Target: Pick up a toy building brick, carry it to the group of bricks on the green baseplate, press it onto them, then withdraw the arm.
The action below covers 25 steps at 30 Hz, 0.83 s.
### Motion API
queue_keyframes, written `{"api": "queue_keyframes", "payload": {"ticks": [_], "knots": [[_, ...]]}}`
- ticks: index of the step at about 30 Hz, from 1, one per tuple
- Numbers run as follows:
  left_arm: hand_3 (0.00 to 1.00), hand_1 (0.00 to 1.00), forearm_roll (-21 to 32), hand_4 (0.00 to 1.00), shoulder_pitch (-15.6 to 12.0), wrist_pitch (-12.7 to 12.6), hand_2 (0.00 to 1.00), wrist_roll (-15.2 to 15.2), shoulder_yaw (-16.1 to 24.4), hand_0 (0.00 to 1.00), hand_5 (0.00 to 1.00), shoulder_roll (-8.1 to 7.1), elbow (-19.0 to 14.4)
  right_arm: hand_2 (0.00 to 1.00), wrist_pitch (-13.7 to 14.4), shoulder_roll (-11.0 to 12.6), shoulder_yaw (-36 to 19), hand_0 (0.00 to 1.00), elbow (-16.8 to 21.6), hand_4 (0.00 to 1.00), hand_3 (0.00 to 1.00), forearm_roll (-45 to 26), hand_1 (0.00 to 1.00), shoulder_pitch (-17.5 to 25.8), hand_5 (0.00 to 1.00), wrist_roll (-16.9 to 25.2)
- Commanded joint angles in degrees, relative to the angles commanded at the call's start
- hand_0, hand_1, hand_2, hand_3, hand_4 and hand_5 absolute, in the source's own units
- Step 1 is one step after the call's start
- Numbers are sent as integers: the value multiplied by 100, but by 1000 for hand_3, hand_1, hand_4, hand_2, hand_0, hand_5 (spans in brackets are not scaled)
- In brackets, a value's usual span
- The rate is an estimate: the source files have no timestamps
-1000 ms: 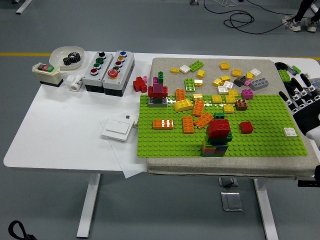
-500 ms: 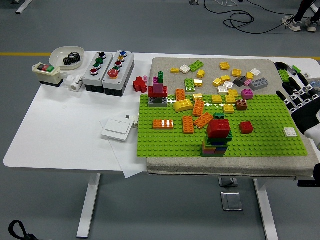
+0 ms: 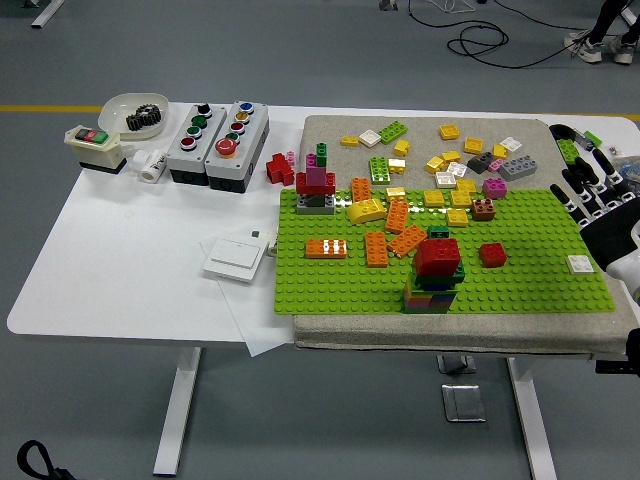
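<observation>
I see the right robot hand (image 3: 598, 205), fingers spread and empty, drawn back at the desk's right edge, while the red-topped stack (image 3: 436, 273) stands pressed on the baseplate (image 3: 520, 290), so withdrawal seems nearly done.

A flat green baseplate (image 3: 520, 270) lay at the worktop's right end. Near its front edge stood an upright multicoloured brick stack (image 3: 435, 280), topped by a red brick (image 3: 437, 256).
</observation>
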<state>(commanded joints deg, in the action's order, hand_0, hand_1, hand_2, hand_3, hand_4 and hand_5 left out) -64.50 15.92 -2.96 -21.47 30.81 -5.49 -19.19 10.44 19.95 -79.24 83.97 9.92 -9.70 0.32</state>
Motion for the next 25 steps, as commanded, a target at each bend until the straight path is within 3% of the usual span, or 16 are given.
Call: {"api": "queue_keyframes", "payload": {"ticks": [25], "knots": [[587, 698, -80, 671, -30, 27, 710, -12, 37, 667, 662, 7, -5, 712, -28, -10, 51, 675, -25, 998, 714, -135, 610, 22, 792, -40]]}}
